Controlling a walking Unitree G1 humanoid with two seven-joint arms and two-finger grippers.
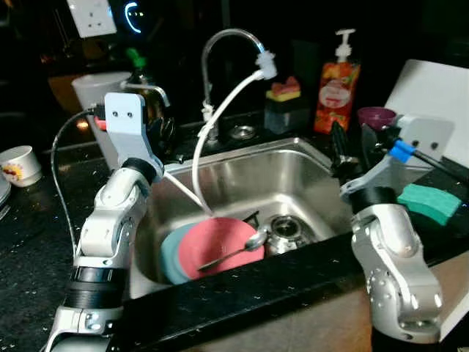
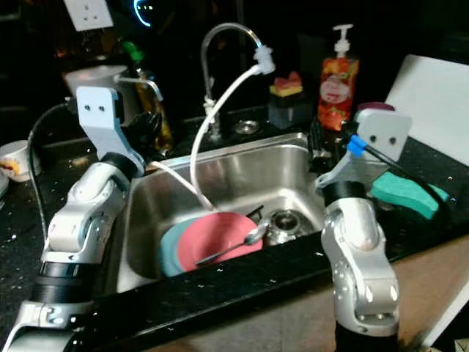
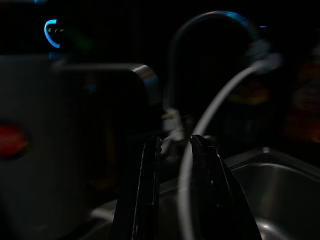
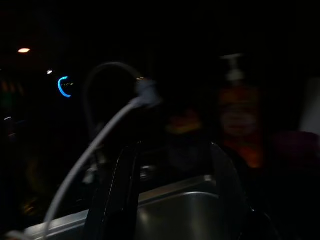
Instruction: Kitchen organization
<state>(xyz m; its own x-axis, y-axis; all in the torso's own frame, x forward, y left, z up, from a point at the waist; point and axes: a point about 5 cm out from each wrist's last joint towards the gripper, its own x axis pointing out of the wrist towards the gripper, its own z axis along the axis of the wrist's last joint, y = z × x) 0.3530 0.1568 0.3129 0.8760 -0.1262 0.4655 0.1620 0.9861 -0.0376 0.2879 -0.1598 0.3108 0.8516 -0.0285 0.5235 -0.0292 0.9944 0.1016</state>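
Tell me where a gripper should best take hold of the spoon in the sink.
Probably by the handle of the spoon, coming from above. Its bowl rests toward the drain while the handle slants out across the pink plate, raised off the sink floor, so fingers could likely close across it there.

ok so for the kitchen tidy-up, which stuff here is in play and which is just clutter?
In play:
pink plate in the sink
teal plate under it
spoon on the pink plate
green sponge on the counter
left gripper, right gripper, both open, empty

Lying about:
soap bottle
teacup
purple cup
faucet hose
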